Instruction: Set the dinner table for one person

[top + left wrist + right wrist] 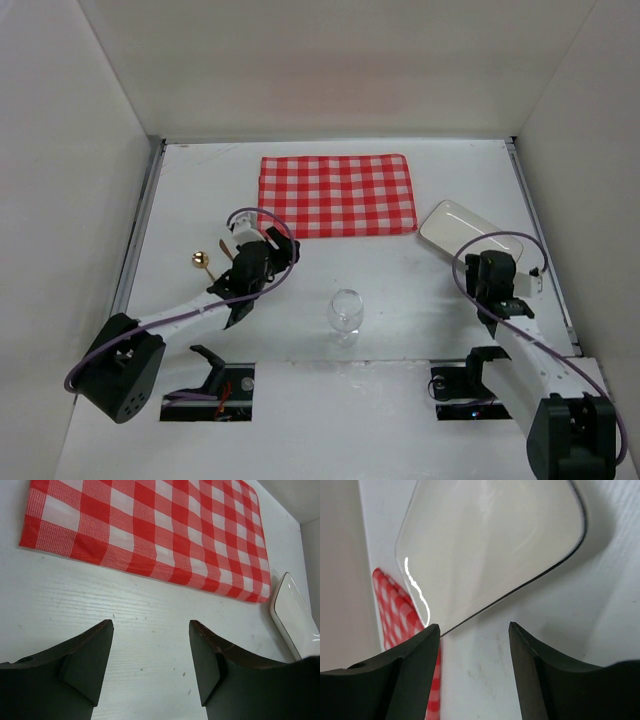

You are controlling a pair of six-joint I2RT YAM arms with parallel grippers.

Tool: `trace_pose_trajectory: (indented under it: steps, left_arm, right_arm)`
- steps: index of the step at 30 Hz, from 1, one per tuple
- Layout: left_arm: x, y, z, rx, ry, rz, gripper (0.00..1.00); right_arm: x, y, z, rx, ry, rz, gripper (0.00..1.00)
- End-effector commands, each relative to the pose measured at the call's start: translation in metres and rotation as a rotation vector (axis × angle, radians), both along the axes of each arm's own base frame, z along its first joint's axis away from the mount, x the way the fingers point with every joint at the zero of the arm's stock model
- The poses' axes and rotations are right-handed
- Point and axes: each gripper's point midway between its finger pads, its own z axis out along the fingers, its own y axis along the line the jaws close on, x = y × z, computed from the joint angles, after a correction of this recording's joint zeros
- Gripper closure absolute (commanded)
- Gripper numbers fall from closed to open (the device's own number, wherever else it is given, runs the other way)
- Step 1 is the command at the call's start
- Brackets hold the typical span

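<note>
White dinner table — plate partly out of frame — left fingers, right fingers apart, empty

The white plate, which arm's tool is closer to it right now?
Right. The right tool hangs open just short of the plate; the left tool, also open, is well away across the table, by the checked cloth.

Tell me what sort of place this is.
Likely a lab robot cell, not a home: plain white panels box in the dinner table, left arm and right arm sit at its near edge, and the checked cloth, plate and glass look staged.
</note>
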Motion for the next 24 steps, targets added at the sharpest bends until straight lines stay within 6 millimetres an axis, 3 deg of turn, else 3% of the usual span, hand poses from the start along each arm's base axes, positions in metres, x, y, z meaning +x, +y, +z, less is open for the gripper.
trace_pose_trajectory:
  steps: [1, 9, 12, 19, 24]
  left_arm:
    - [0.004, -0.006, 0.011, -0.020, -0.053, -0.014, 0.41]
    - [0.002, -0.006, 0.019, -0.037, -0.069, -0.025, 0.41]
    - [0.003, -0.006, 0.018, -0.037, -0.065, -0.029, 0.41]
    - [0.003, -0.009, 0.014, -0.042, -0.050, -0.038, 0.41]
    - [0.004, -0.008, 0.011, -0.039, -0.043, -0.035, 0.41]
  right_arm:
    - [0.007, -0.013, 0.009, 0.022, 0.002, -0.061, 0.38]
    - [0.029, -0.016, -0.005, 0.057, 0.028, -0.073, 0.42]
    - [0.036, -0.021, -0.007, 0.059, 0.036, -0.085, 0.48]
    - [0.043, -0.043, -0.015, 0.055, 0.054, -0.125, 0.66]
    - [0.038, -0.074, -0.025, 0.026, 0.096, -0.179, 0.75]
